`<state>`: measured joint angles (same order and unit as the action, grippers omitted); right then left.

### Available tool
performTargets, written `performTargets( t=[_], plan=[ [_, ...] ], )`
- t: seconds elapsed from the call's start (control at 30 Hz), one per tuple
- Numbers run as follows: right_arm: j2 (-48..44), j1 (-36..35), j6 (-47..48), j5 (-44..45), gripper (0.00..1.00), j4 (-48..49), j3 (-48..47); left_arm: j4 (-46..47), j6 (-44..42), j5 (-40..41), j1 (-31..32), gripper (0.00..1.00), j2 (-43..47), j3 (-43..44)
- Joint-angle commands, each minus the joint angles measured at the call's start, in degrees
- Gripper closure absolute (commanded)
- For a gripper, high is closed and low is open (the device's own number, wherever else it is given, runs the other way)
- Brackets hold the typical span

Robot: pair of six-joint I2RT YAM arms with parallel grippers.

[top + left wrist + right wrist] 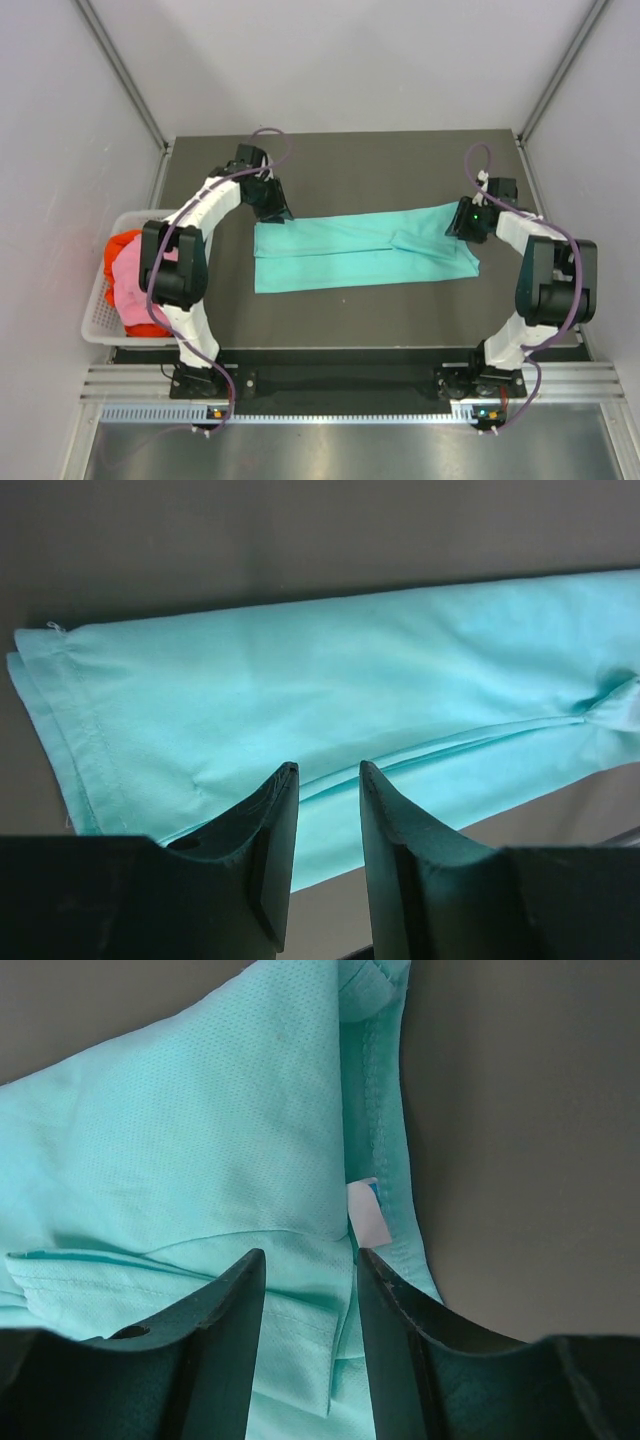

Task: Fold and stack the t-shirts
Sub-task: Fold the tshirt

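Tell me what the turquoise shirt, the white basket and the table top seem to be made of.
The turquoise shirt looks like soft, matte knit cloth: close up it shows a fine dotted weave, stitched hems and soft folds. The white basket seems to be plastic, judging by its stiff open lattice. The table top is dark grey and matte; which material, I cannot tell.

From my remote feed I see a dark grey matte tabletop [350,310] boxed in by plain pale grey walls [350,60] with slim metal corner struts [120,70] (soft, even light), a ribbed aluminium rail [350,385] along its near edge.
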<state>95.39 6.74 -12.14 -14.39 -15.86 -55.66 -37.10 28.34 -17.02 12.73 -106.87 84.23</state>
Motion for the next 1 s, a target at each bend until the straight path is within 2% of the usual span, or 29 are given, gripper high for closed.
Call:
performTargets(
  t=[0.0, 0.37, 0.4, 0.43, 0.5, 0.53, 0.57, 0.7, 0.9, 0.97],
  plan=[
    [0.9, -0.4, 1.4, -0.3, 0.58, 3.2, -1.4, 1.2, -0.9, -2.7, 0.0, 0.64, 3.5, -1.8],
    [1.7, -0.4, 2.0, -0.5, 0.69, 4.9, -0.9, 0.5, -3.1, -4.1, 0.1, 0.65, 6.6, -4.3],
    [1.6, -0.4, 2.1, 0.0, 0.72, 4.9, -0.8, 0.6, -3.3, -4.0, 0.0, 0.65, 6.8, -4.9],
    [1.5, -0.4, 2.2, 0.1, 0.81, 4.8, -0.8, 0.5, -3.3, -4.1, 0.1, 0.64, 7.2, -5.1],
    [1.1, -0.4, 2.3, 0.3, 0.89, 4.7, -0.6, 0.1, -3.8, -3.8, 0.0, 0.65, 7.8, -5.5],
    [0.8, -0.4, 2.4, 0.3, 0.97, 4.5, -0.6, -0.2, -4.1, -3.6, 0.0, 0.65, 8.1, -5.6],
    [0.5, -0.4, 2.4, 0.3, 1.0, 4.3, -0.6, -0.3, -4.3, -3.4, 0.1, 0.65, 8.3, -5.6],
    [-2.4, -1.3, 2.4, 3.1, 1.0, 2.2, -0.5, -0.6, -4.4, -2.9, 0.0, 0.65, 9.0, -5.9],
    [-6.6, -2.3, 1.9, 4.4, 0.91, -1.5, 0.3, 0.3, -3.8, -4.4, 0.1, 0.65, 9.1, -6.5],
    [-8.0, -2.6, 1.9, 4.8, 0.91, -1.9, 0.9, 0.4, -3.8, -5.0, 0.1, 0.65, 9.1, -6.7]
  ],
)
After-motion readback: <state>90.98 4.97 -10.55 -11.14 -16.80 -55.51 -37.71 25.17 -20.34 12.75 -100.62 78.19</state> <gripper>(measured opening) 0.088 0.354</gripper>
